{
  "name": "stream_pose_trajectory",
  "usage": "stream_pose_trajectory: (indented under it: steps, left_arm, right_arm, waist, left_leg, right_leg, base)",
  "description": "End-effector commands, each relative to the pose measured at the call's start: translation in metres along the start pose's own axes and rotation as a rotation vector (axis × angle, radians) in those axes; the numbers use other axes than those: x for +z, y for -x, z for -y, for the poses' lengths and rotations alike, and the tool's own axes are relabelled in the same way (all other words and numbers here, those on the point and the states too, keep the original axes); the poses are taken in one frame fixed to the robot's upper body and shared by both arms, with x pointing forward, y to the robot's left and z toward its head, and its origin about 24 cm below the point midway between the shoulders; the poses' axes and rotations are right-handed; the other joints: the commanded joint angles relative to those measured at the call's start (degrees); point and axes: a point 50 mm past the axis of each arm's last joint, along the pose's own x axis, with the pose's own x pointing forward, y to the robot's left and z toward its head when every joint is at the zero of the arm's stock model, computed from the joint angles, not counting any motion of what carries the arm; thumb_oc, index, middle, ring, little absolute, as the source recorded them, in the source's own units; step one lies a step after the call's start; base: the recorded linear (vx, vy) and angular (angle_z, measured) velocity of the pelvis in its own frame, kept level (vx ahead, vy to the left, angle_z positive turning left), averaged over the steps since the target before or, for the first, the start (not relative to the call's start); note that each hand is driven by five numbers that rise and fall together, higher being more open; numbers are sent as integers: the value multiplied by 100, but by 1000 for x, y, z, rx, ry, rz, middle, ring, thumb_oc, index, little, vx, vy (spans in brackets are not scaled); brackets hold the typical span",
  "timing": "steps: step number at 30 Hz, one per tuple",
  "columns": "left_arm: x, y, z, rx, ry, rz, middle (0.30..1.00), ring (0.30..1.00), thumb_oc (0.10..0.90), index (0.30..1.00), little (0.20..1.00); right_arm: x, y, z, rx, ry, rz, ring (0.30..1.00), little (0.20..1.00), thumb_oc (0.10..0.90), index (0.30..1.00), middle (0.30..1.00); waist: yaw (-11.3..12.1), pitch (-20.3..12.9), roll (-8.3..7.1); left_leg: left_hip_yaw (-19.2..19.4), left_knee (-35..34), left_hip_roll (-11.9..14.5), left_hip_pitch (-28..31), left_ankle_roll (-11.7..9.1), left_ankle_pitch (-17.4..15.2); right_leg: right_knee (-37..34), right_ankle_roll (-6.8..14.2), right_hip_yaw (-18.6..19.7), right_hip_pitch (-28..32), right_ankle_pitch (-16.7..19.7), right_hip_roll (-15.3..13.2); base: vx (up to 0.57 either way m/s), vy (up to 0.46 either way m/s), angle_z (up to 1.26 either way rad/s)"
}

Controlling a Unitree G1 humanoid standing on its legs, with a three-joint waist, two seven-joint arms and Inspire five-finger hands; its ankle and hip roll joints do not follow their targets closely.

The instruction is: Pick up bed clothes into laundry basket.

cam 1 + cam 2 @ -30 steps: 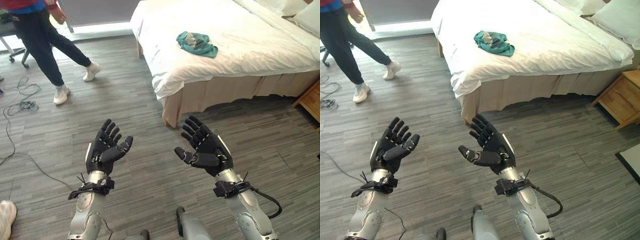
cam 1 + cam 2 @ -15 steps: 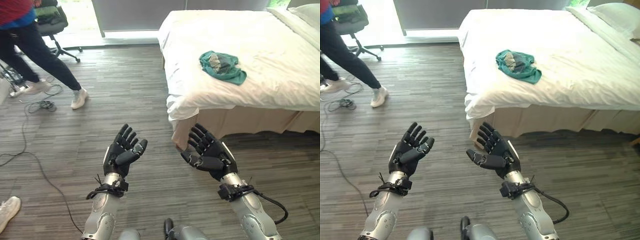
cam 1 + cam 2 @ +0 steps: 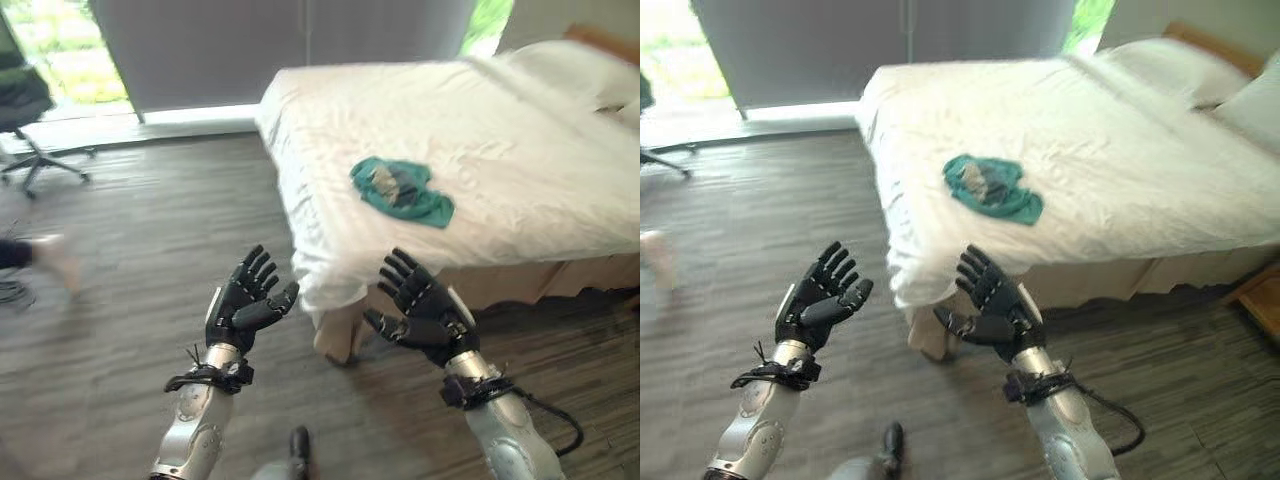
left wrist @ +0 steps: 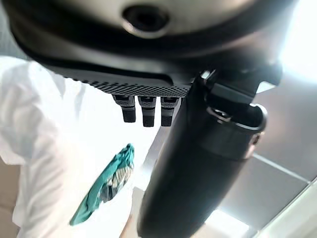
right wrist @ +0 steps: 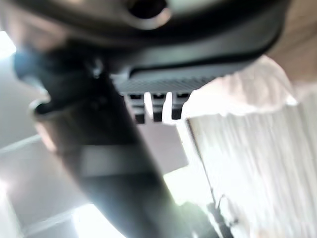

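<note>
A crumpled teal garment (image 3: 402,190) lies on the white bed (image 3: 520,120), near the bed's foot corner; it also appears as teal cloth (image 4: 104,186) in the left wrist view. My left hand (image 3: 243,305) is raised palm up over the floor, left of the bed's corner, fingers spread and holding nothing. My right hand (image 3: 423,310) is raised the same way just in front of the bed's near edge, below the garment, also open and holding nothing. Both hands are well short of the garment.
The bed's corner with hanging sheet (image 3: 335,300) stands between my two hands. An office chair (image 3: 25,110) is at the far left by the window. A person's shoe (image 3: 50,258) shows at the left edge. A wooden nightstand (image 3: 1258,300) stands at the right.
The camera has turned and come closer, so the bed and garment now sit nearer and more central. The person has moved off to the left. Both hands stay open and raised.
</note>
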Motion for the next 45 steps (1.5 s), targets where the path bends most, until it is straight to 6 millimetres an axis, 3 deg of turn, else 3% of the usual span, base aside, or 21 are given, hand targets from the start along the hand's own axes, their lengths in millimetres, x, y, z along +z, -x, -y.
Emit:
stream_pose_trajectory:
  steps: [1,2,3,4,7,9,12,15,16,17,19,20,23,24,26,27,28,30,33,37,45]
  left_arm:
    - [55,-18,37,-230,-92,281,900,900,800,900,900]
    - [61,-21,38,-229,-110,300,900,900,800,900,900]
    - [61,-22,38,-229,-110,301,900,900,800,900,900]
    - [69,-26,37,-226,-165,327,900,900,800,900,900]
    - [81,-27,37,-214,-198,377,900,900,800,900,900]
    - [102,-31,39,-209,-206,474,900,900,800,900,900]
    - [117,-38,42,-167,-225,560,900,900,800,900,900]
    - [126,-39,45,-192,-252,584,900,900,800,900,900]
    - [150,-55,35,-92,-417,662,900,900,800,900,900]
    - [150,-56,35,-93,-418,664,900,900,800,900,900]
    - [169,-81,27,-10,-618,652,900,900,800,900,900]
    - [190,-94,22,25,-802,651,900,900,800,900,900]
    - [221,-125,10,110,-1037,563,900,900,800,900,900]
    - [222,-126,12,105,-1039,567,900,900,800,900,900]
    - [239,-137,-4,177,-1143,478,900,900,800,900,900]
    - [263,-144,-10,241,-1296,431,900,900,800,900,900]
    - [263,-144,-9,240,-1297,432,900,900,800,900,900]
    - [286,-148,-13,321,-1363,404,900,900,800,900,900]
    - [293,-147,-24,358,-1247,373,900,900,800,900,900]
    - [301,-147,-25,401,-1230,365,900,900,800,900,900]
    - [312,-151,-11,405,-1231,402,900,900,800,900,900]
  right_arm:
    - [57,-24,-24,148,67,303,900,900,800,900,900]
    - [57,-28,-31,175,64,311,900,900,800,900,900]
    - [58,-28,-31,175,64,311,900,900,800,900,900]
    - [56,-30,-36,195,54,312,900,900,800,900,900]
    - [50,-28,-36,179,20,301,900,900,800,900,900]
    - [45,-18,-25,127,-11,285,900,900,800,900,900]
    - [35,-9,-17,80,-36,258,900,900,800,900,900]
    - [37,-6,-19,105,-37,259,900,900,800,900,900]
    - [34,-6,-12,82,-64,236,900,900,800,900,900]
    - [35,-6,-12,82,-64,238,900,900,800,900,900]
    - [33,-3,-8,96,-34,199,900,900,800,900,900]
    - [30,1,-4,89,-36,180,900,900,800,900,900]
    - [17,4,-4,99,-117,125,900,900,800,900,900]
    - [18,4,-4,98,-119,130,900,900,800,900,900]
    - [11,7,-8,130,-131,82,900,900,800,900,900]
    - [7,11,-10,159,-134,47,900,900,800,900,900]
    - [7,11,-10,158,-134,48,900,900,800,900,900]
    - [4,13,-12,186,-155,18,900,900,800,900,900]
    - [4,13,-12,193,-169,7,900,900,800,900,900]
    - [3,12,-12,201,-171,-2,900,900,800,900,900]
    - [8,9,-11,198,-166,28,900,900,800,900,900]
  waist:
    - [109,-8,157]
    - [38,116,151]
    - [50,101,167]
    - [-79,231,271]
    - [-186,260,338]
    - [-443,178,351]
    - [-632,149,248]
    - [-609,58,218]
    - [-656,-92,233]
    - [-659,-79,231]
    - [-819,-189,347]
    - [-903,-176,416]
    - [-1163,-117,590]
    - [-1144,-99,570]
    - [-1258,-33,653]
    - [-1373,41,734]
    - [-1369,43,730]
    - [-1473,165,808]
    - [-1571,292,871]
    - [-1633,353,942]
    - [-1802,650,1001]
  left_leg:
    - [244,659,733,110,-1033,-850]
    - [376,620,731,327,-896,-990]
    - [385,611,753,303,-902,-971]
    - [470,539,856,519,-856,-1058]
    - [472,504,903,723,-847,-1183]
    - [346,340,843,970,-985,-1325]
    - [232,273,788,1189,-1050,-1451]
    - [164,298,759,1159,-1088,-1460]
    - [144,132,763,1259,-1142,-1401]
    - [137,123,764,1267,-1143,-1398]
    - [135,-10,821,1321,-1198,-1332]
    - [124,-73,854,1380,-1225,-1316]
    - [210,-165,946,1356,-1311,-1195]
    - [208,-169,947,1362,-1313,-1194]
    - [282,-245,985,1383,-1352,-1136]
    - [369,-311,1023,1349,-1402,-1061]
    - [370,-312,1022,1350,-1402,-1061]
    - [464,-421,1075,1267,-1467,-938]
    - [564,-518,1100,1192,-1502,-867]
    - [644,-557,1110,1123,-1524,-829]
    - [807,-567,1116,957,-1549,-821]
  right_leg:
    - [186,302,81,-803,983,-482]
    - [1402,662,51,-1498,1552,-504]
    - [1396,658,61,-1531,1578,-482]
    - [1923,787,-86,-2007,1781,-494]
    - [1906,659,-318,-2306,1625,-730]
    - [445,534,-150,-2507,1423,-863]
    - [-597,593,203,-2244,1579,-838]
    - [-538,574,299,-2148,1573,-852]
    - [-662,498,429,-1995,1623,-787]
    - [-670,496,421,-1983,1624,-787]
    - [-825,457,400,-1838,1615,-725]
    - [-853,449,384,-1775,1573,-688]
    - [-841,442,415,-1846,1586,-625]
    - [-837,441,413,-1843,1583,-624]
    - [-875,454,416,-1872,1600,-609]
    - [-914,477,421,-1936,1631,-589]
    - [-913,477,422,-1936,1631,-589]
    - [-947,501,429,-2069,1673,-563]
    - [-1016,515,466,-2193,1729,-546]
    - [-1056,524,498,-2285,1775,-542]
    - [-1013,548,637,-2573,1819,-537]
  base:
    - [187,109,-59]
    - [117,75,-59]
    - [219,158,-62]
    - [92,80,-29]
    - [228,81,-20]
    - [330,-16,0]
    - [206,-50,26]
    - [98,-82,56]
    - [134,-110,45]
    - [212,-168,29]
    - [146,-98,3]
    - [122,-84,13]
    - [66,-61,11]
    - [35,-29,-1]
    - [69,-50,-10]
    - [58,-50,-13]
    - [40,-42,-5]
    - [6,-37,-17]
    - [-2,-18,-21]
    - [14,2,-17]
    - [-2,18,-8]
